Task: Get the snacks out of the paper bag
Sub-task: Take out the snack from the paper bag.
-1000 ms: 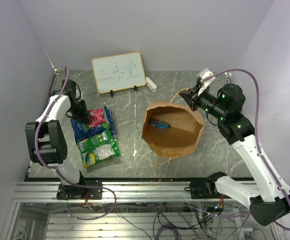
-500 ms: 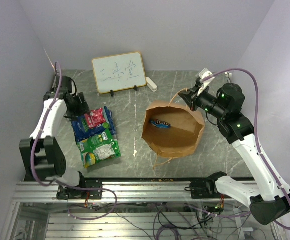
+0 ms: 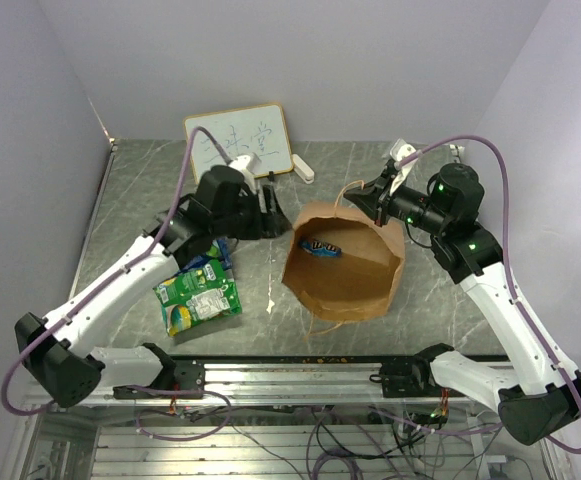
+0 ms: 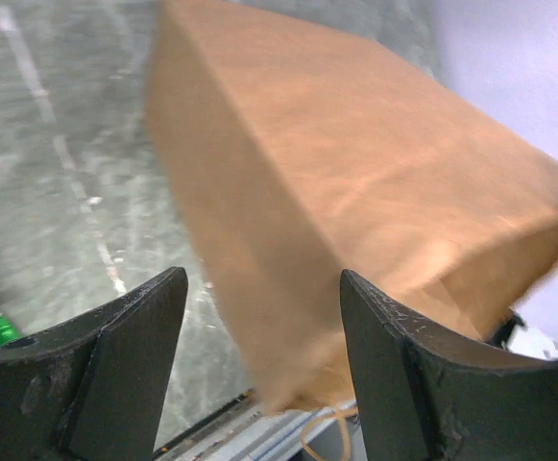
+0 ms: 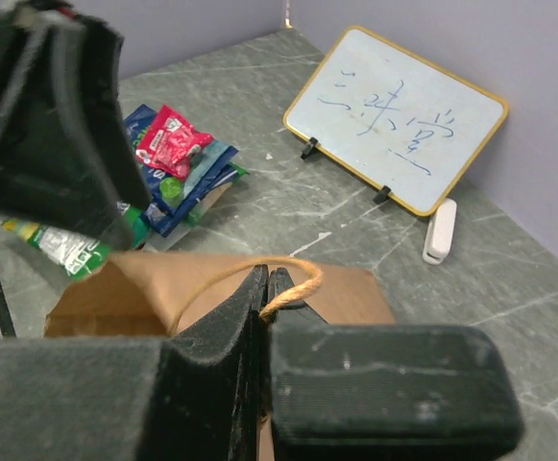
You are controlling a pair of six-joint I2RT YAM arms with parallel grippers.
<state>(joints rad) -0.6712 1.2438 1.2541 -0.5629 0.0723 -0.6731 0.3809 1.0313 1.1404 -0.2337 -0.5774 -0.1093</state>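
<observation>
The brown paper bag (image 3: 355, 285) stands open mid-table, and one blue snack (image 3: 320, 247) lies inside it. My right gripper (image 3: 370, 194) is shut on the bag's twisted loop handle (image 5: 300, 277) at the far rim and holds it up; the right wrist view shows the gripper (image 5: 267, 288) and the bag (image 5: 154, 288). My left gripper (image 3: 276, 221) is open and empty just left of the bag. In the left wrist view the gripper (image 4: 264, 370) has the bag's side (image 4: 355, 192) showing between its jaws. Snacks taken out lie at the left: green (image 3: 200, 298), blue (image 5: 194, 178) and red-pink (image 5: 173, 139).
A white framed board with writing (image 3: 238, 145) stands at the back, with a small white eraser (image 3: 303, 169) beside it. The left arm (image 3: 140, 270) stretches over the snack pile. Purple walls close in the back and sides.
My left arm has swung from the snack pile at the far left across to the bag's left side, its gripper open and empty. The right gripper keeps hold of the handle.
</observation>
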